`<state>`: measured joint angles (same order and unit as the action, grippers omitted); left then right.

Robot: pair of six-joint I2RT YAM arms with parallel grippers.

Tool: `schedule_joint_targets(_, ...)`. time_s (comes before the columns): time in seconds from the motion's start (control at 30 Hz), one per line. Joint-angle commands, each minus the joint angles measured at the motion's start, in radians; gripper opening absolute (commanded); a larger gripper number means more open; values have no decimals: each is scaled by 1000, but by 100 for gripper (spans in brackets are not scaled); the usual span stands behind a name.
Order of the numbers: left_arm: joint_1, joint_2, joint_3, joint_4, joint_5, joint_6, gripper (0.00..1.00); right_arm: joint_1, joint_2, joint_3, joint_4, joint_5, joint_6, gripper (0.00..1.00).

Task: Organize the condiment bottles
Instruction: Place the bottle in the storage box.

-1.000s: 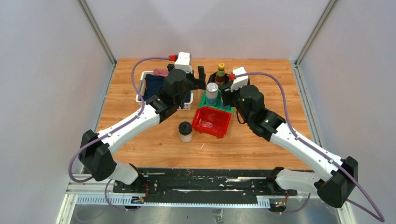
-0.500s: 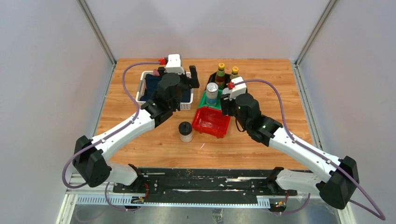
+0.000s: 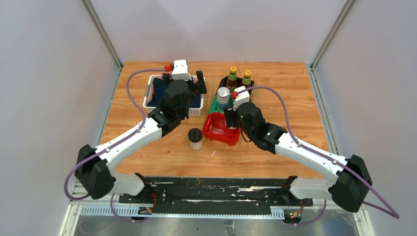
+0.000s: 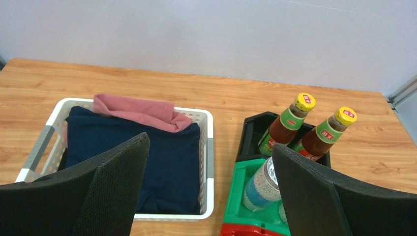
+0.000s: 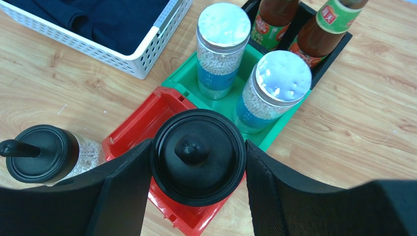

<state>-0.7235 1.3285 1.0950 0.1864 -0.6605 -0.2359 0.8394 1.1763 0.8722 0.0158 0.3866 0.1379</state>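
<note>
My right gripper [image 5: 197, 167] is shut on a squat black-lidded jar [image 5: 197, 156] and holds it over the red bin [image 5: 142, 123]. In the top view my right wrist [image 3: 235, 114] hides this jar. The other black-lidded jar [image 5: 46, 155] stands on the table left of the red bin [image 3: 195, 138]. Two silver-lidded shakers [image 5: 222, 46] [image 5: 275, 88] stand in the green bin [image 5: 231, 105]. Two yellow-capped sauce bottles [image 4: 287, 123] [image 4: 327, 132] stand in the black bin [image 4: 253, 132]. My left gripper [image 4: 210, 147] is open and empty, above the right part of the basket.
A white basket [image 4: 59, 105] with dark blue and pink cloth sits at the back left [image 3: 147, 96]. The three bins form a diagonal row from the back middle toward the table's centre. Bare wood lies in front and to the right.
My right arm has drawn back toward the near left, carrying the jar from beside the green bin to over the red bin. My left gripper has moved left, away from the bins toward the basket.
</note>
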Motion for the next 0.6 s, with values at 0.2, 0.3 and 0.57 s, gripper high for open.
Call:
schedule_joint_targets(0.2,-8,-48,-40,63,-64,9,100,39,56,-11,73,-14,45,0)
schedule_joint_targets(0.3,-8,-51,-48,69,-68,4,100,45,64,-23,76,-14,52,0)
schedule_joint_targets(0.57,-8,-58,-65,80,-81,-5,100,47,75,-74,98,-11,72,0)
